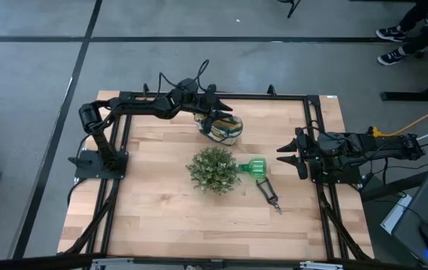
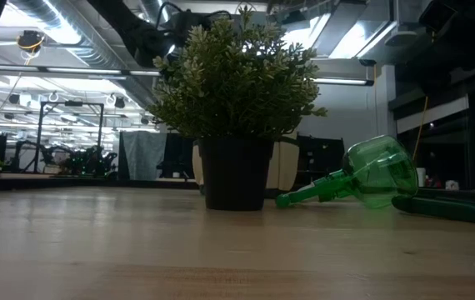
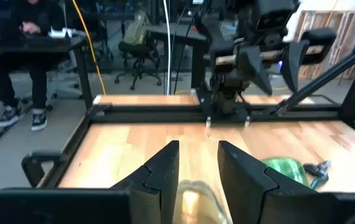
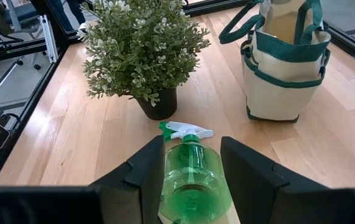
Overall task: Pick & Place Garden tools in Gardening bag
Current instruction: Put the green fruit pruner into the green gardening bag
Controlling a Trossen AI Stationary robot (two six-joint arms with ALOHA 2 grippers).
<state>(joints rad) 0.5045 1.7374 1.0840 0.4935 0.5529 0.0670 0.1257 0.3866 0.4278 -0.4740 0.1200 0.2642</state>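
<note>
While the cream gardening bag [image 1: 224,127] stands upright on the wooden table [image 1: 161,202], the left gripper [image 1: 215,118] hangs right over its mouth, and in the left wrist view its two dark fingers [image 3: 165,171] stand apart with a clear gap between them, nothing pinched, the bag's pale opening blurred just below the tips. Something pale shows inside the bag in the right wrist view [image 4: 284,56], though what it is cannot be told. Out from the bag, toward the right arm, the bright green spray bottle [image 1: 255,168] lies on its side, nozzle end touching or nearly touching the bushy potted plant [image 1: 214,169]. Just beyond the bottle, on the side away from the bag, the dark pruning shears [image 1: 269,193] lie flat on the wood. Over at the table's edge the right gripper [image 1: 290,154] waits, well apart from the bottle, its fingers [image 4: 146,165] spread and holding nothing, the bottle [image 4: 194,174] framed between them farther off.
</note>
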